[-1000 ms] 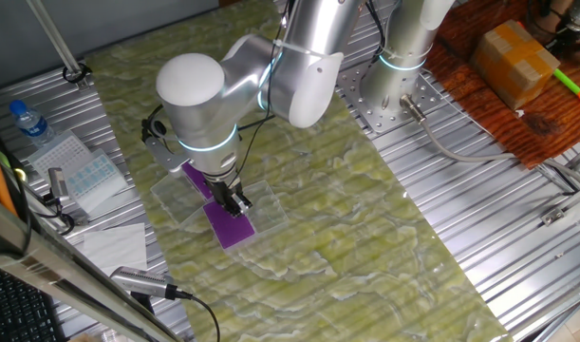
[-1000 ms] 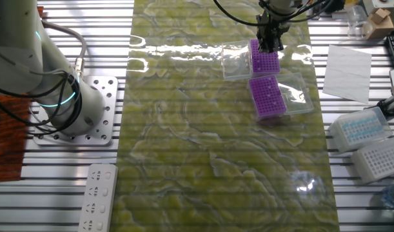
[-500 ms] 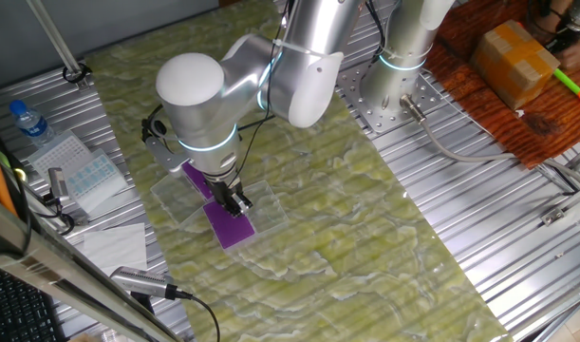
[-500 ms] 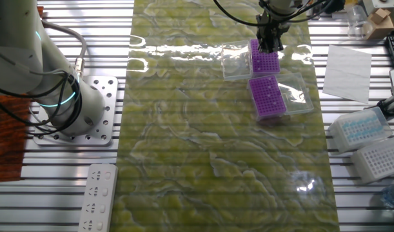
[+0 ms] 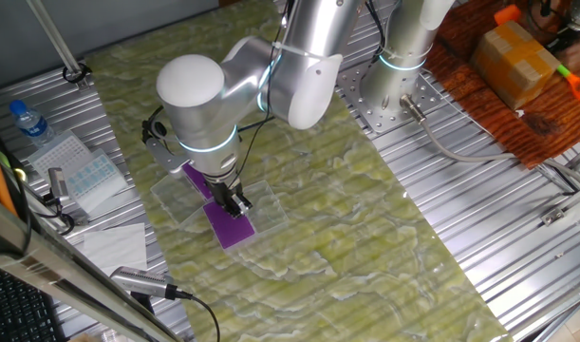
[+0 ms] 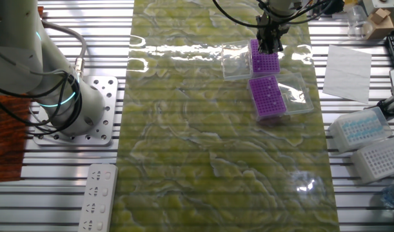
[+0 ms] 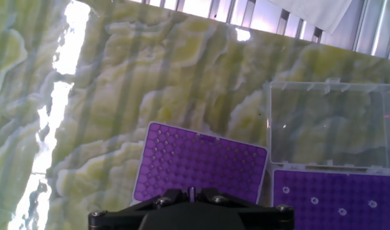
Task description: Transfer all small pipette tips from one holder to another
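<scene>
The pincer (image 6: 270, 44) hangs low over the far purple holder (image 6: 264, 60); I cannot tell if its jaws are open or closed, or if it holds something. It seems to be between a pick and a placing. In the hand view, the small pipette tips (image 7: 340, 206) sit as pale dots in the right holder (image 7: 297, 191), and the left holder (image 7: 198, 163) has a few too. The next move needs exact alignment over one hole.

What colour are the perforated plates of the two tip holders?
Purple perforated plates, clearest in the hand view.
</scene>
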`<act>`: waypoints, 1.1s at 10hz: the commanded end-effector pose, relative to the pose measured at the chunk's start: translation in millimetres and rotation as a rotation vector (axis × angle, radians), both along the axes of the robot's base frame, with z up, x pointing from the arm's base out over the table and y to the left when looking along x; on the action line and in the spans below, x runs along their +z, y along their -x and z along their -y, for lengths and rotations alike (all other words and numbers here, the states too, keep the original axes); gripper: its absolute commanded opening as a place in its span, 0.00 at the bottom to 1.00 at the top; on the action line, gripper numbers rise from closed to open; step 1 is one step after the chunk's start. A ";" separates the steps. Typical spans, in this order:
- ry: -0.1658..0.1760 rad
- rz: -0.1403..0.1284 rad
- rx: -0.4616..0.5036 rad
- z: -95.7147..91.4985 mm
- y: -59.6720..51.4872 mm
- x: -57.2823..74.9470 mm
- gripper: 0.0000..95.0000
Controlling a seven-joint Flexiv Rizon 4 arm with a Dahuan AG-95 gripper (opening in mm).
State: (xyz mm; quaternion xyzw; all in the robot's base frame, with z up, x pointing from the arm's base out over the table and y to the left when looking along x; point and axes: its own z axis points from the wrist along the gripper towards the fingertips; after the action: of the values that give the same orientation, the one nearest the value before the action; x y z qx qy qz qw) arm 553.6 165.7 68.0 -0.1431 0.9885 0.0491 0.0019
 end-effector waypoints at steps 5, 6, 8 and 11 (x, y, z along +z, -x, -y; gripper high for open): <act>0.106 0.004 0.174 16.7 -0.7 8.3 0.20; 0.104 0.006 0.246 34.8 -3.8 11.5 0.20; 0.101 0.001 0.339 69.3 -10.5 20.8 0.20; 0.098 0.011 0.396 93.7 -13.9 19.0 0.20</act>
State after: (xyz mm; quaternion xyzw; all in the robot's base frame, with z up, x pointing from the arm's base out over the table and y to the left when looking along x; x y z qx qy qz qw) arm 565.5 78.5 87.4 -0.3245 0.9458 -0.0003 -0.0105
